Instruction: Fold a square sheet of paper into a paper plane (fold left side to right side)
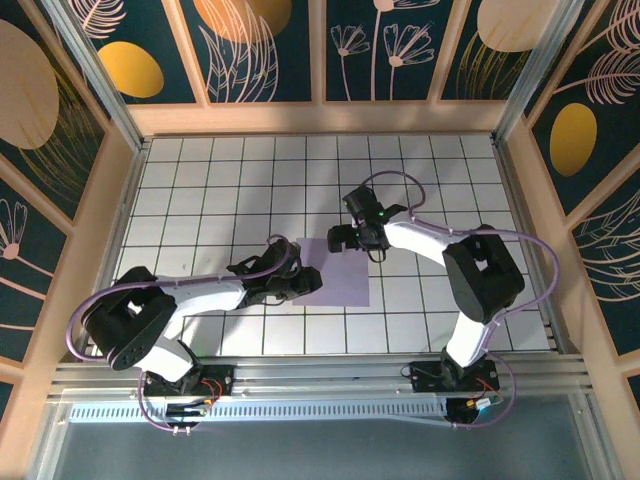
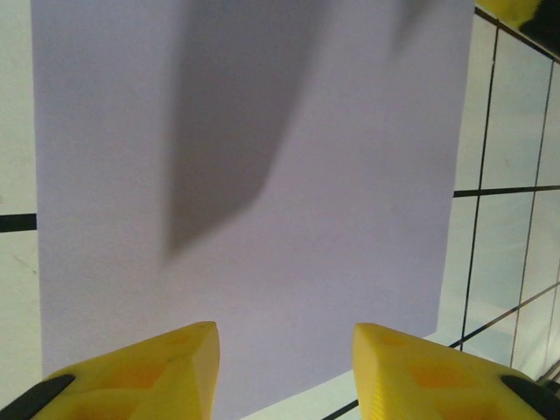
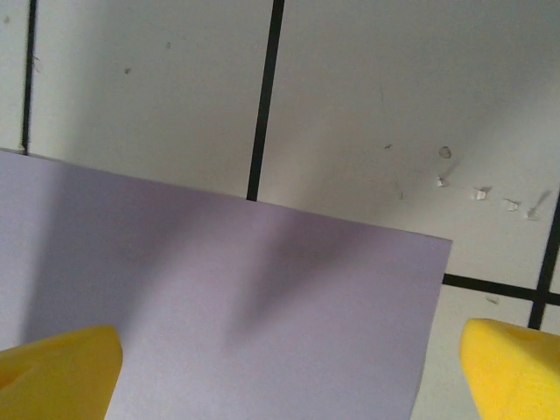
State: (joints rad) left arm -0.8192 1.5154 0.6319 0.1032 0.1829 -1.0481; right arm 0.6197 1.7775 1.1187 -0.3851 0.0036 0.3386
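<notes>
White grid-tiled table (image 1: 200, 180) boxed by navy floral wall panels (image 1: 260, 40); square sheet of paper (image 1: 345, 280) flat near centre, left gripper (image 2: 284, 331) half-spread at its left edge, right gripper (image 3: 289, 350) gaping over its far edge, neither gripping.

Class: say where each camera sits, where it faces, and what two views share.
Top external: above, behind the bases, looking down at table, left arm, right arm, sheet.
Left wrist: on left arm, looking over left fingers at sheet.
Right wrist: on right arm, looking past right fingers at sheet's corner.
Shared: both wrist views show sheet.
</notes>
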